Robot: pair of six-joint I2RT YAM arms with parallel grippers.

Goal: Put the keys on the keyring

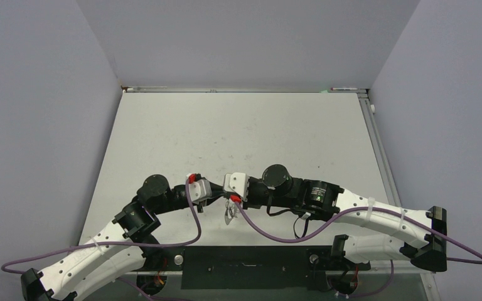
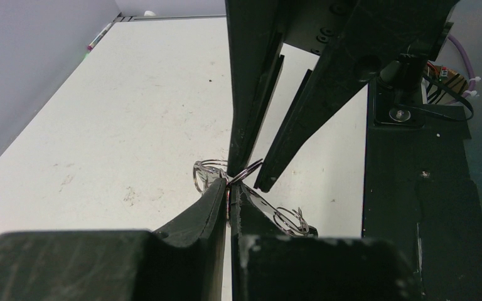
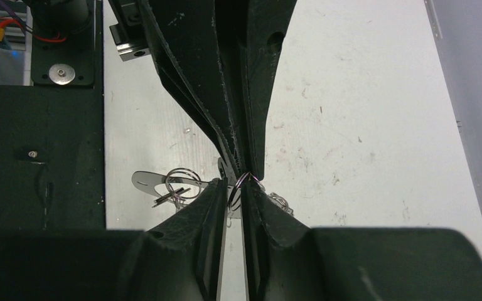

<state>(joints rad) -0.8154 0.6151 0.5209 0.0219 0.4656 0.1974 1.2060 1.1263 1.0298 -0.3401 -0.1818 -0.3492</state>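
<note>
Both grippers meet tip to tip well above the table's near middle. My left gripper (image 1: 221, 199) (image 2: 229, 190) is shut on the thin edge of the keyring (image 2: 261, 201), a flat silvery hoop that also shows in the right wrist view (image 3: 145, 180) and hangs below the fingers in the top view (image 1: 229, 214). My right gripper (image 1: 233, 202) (image 3: 235, 187) is closing on a small wire loop (image 3: 234, 195) (image 2: 248, 169) at the hoop's rim. More wire loops (image 2: 292, 221) (image 3: 182, 180) hang along it. A small dark sliver (image 3: 168, 198) sits in one loop. No black-headed key shows clearly.
The black base plate (image 1: 245, 266) lies along the near table edge, below the grippers. Purple cables (image 1: 270, 235) droop from both wrists. Grey walls close in the white table (image 1: 238, 132) at the left, back and right.
</note>
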